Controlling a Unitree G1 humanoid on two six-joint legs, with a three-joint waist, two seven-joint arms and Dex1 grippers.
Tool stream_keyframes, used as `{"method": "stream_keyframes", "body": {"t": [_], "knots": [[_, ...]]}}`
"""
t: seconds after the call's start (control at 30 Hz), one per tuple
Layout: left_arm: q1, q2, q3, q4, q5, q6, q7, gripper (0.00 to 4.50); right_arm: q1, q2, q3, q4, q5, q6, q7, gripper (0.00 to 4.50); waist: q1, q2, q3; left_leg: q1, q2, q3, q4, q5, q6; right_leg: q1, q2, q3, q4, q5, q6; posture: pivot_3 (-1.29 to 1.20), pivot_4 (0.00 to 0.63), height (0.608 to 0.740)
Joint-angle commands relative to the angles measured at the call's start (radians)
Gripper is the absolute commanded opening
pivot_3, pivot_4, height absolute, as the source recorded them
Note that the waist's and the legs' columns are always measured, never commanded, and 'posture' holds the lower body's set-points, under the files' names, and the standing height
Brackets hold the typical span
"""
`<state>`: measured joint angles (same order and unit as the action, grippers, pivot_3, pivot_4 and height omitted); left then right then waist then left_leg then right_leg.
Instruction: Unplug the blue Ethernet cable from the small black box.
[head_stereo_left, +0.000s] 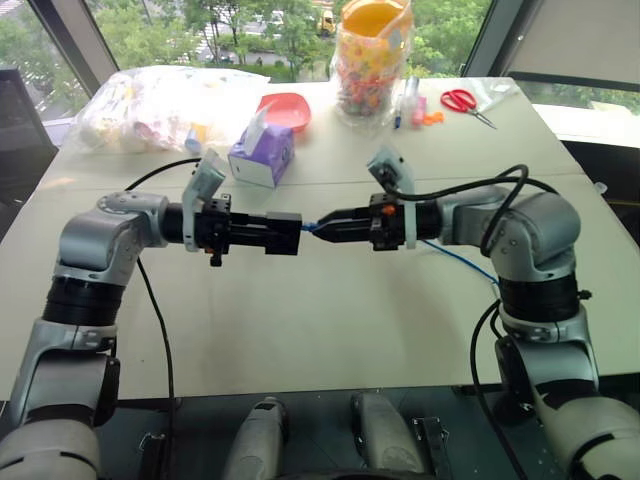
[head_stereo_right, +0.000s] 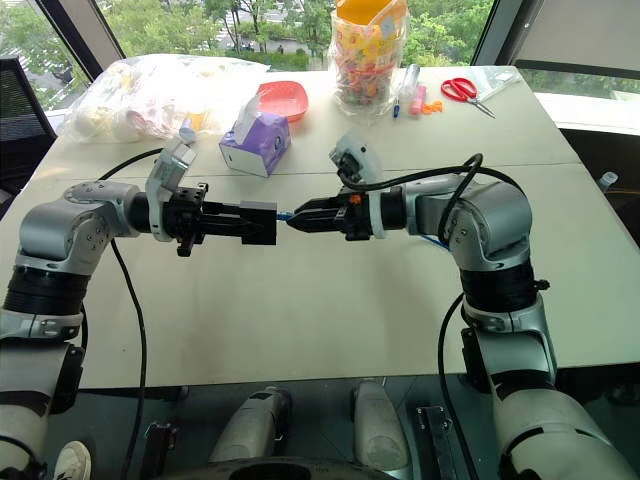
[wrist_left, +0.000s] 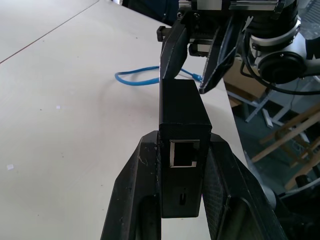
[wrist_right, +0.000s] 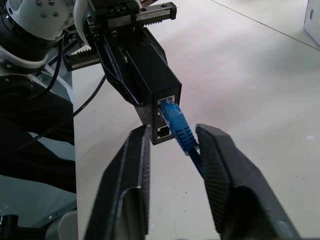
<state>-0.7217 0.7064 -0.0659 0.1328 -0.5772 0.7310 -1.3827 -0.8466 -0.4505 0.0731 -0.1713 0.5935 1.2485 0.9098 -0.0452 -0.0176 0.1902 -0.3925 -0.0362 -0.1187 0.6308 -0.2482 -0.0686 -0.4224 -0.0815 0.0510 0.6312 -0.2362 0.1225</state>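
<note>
My left gripper (head_stereo_left: 268, 234) is shut on the small black box (head_stereo_left: 288, 232) and holds it level above the table, its free end toward my right arm. The blue Ethernet cable (wrist_right: 177, 125) is plugged into a port on that end of the box (wrist_right: 155, 85). My right gripper (wrist_right: 174, 131) faces the box with its fingers apart, and the plug's blue boot lies between them, close against one finger (wrist_right: 215, 160). From there the cable (head_stereo_left: 460, 258) trails back under my right arm onto the table. The box's near end (wrist_left: 182, 155) shows an empty port.
On the far half of the table stand a purple tissue box (head_stereo_left: 262, 155), a red bowl (head_stereo_left: 288, 108), a clear bag of packets (head_stereo_left: 150, 105), a jar of sweets (head_stereo_left: 372, 60), pens (head_stereo_left: 410, 100) and red scissors (head_stereo_left: 462, 100). Black arm cables hang at both sides.
</note>
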Motion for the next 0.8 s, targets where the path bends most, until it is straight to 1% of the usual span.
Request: {"method": "stream_keyframes", "body": {"t": [0.03, 0.8], "knots": [[-0.024, 0.0, 0.01, -0.034, -0.004, -0.014, 0.0, 0.48, -0.029, -0.004, 0.02, -0.029, 0.018, -0.026, -0.005, 1.62, 0.0, 0.0, 0.0, 0.0, 0.0, 0.0, 0.0, 0.0, 0.0, 0.0, 0.0, 0.0, 0.0, 0.0, 0.0, 0.0, 0.15, 0.74], [-0.001, -0.003, 0.016, -0.063, -0.009, -0.007, 0.016, 0.48, -0.049, -0.011, 0.054, -0.012, 0.029, -0.052, -0.004, 1.62, 0.0, 0.0, 0.0, 0.0, 0.0, 0.0, 0.0, 0.0, 0.0, 0.0, 0.0, 0.0, 0.0, 0.0, 0.0, 0.0, 0.15, 0.74]]}}
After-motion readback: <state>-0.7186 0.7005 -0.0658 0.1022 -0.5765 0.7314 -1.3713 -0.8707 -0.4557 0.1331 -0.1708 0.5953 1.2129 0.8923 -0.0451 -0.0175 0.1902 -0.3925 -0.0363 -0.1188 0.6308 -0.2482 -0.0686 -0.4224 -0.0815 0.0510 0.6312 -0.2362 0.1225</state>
